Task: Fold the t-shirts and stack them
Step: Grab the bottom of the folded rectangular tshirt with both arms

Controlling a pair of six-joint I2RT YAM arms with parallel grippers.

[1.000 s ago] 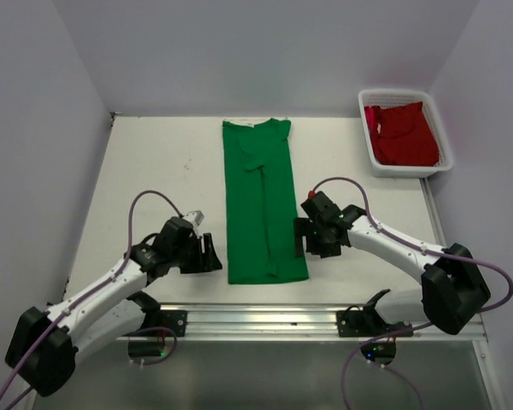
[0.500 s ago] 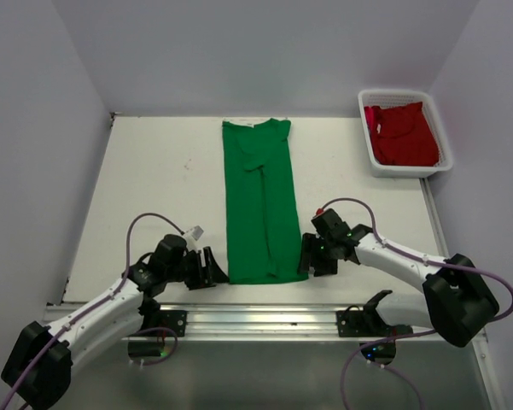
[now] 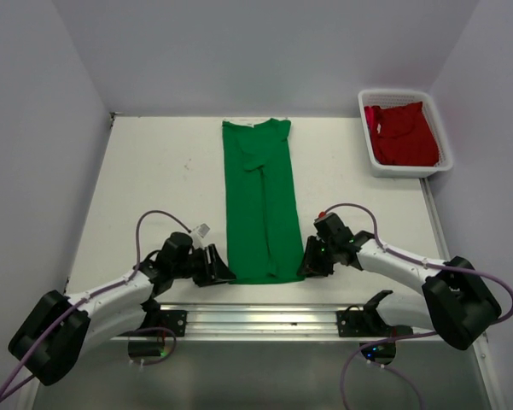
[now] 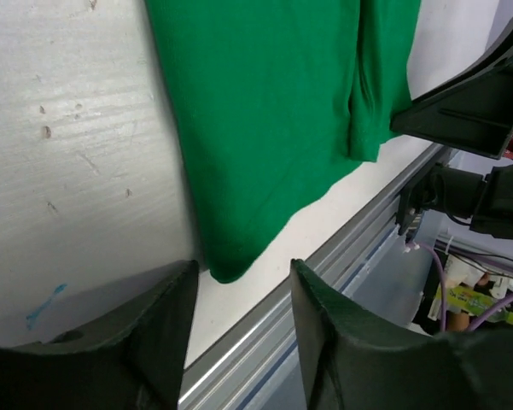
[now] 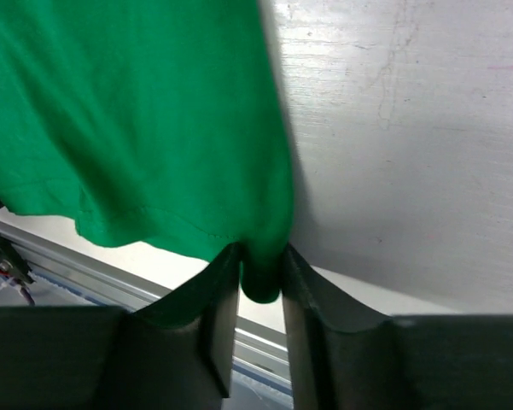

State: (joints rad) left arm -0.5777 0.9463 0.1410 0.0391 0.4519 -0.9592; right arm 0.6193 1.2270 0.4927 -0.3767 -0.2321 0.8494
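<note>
A bright green t-shirt [image 3: 260, 196], folded lengthwise into a long strip, lies flat in the middle of the table. My left gripper [image 3: 224, 272] sits at its near left corner. In the left wrist view the jaws [image 4: 243, 266] stand open, and the green corner [image 4: 226, 265] reaches just between the fingertips. My right gripper [image 3: 306, 265] is at the near right corner. In the right wrist view it [image 5: 259, 256] is shut on a fold of the green cloth [image 5: 136, 111]. A red t-shirt [image 3: 403, 137] lies crumpled in the basket.
The white mesh basket [image 3: 395, 92] stands at the far right corner of the table [image 3: 154, 171]. An aluminium rail [image 3: 265, 316] runs along the near edge, just behind both grippers. Grey walls close in the left, back and right sides.
Both grippers have moved toward the near edge and inward to the green shirt's near corners. The right jaws have closed on the corner. The left jaws have narrowed.
</note>
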